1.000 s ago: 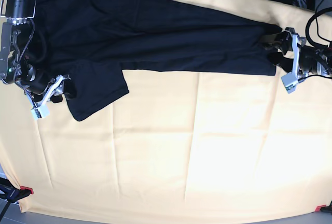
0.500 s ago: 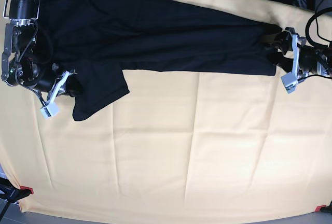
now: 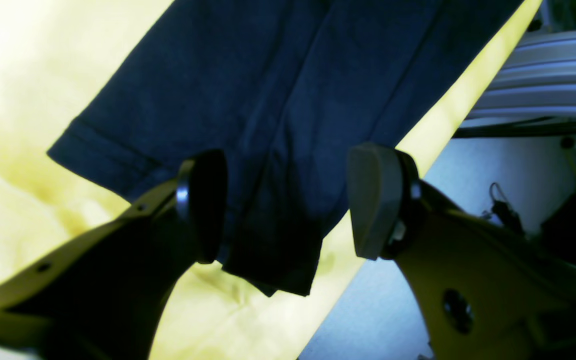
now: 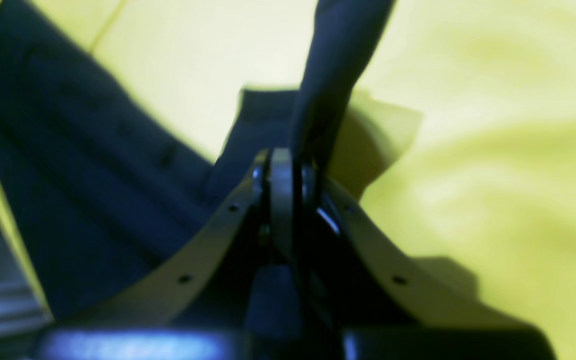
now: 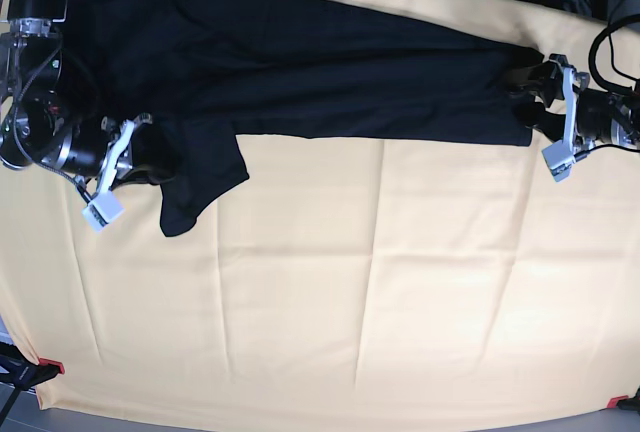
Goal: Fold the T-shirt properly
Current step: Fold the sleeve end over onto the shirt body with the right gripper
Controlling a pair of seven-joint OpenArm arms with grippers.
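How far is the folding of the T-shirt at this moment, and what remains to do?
Done: the T-shirt lies as a long band on the yellow tablecloth. In hand: the right gripper is shut on the sleeve; the left gripper stands open around the far end, not yet gripping. Left: tucking the sleeve in and folding the band across.

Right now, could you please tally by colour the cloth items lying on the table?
Black: 1, the T-shirt
Yellow: 1, the tablecloth
Total: 2
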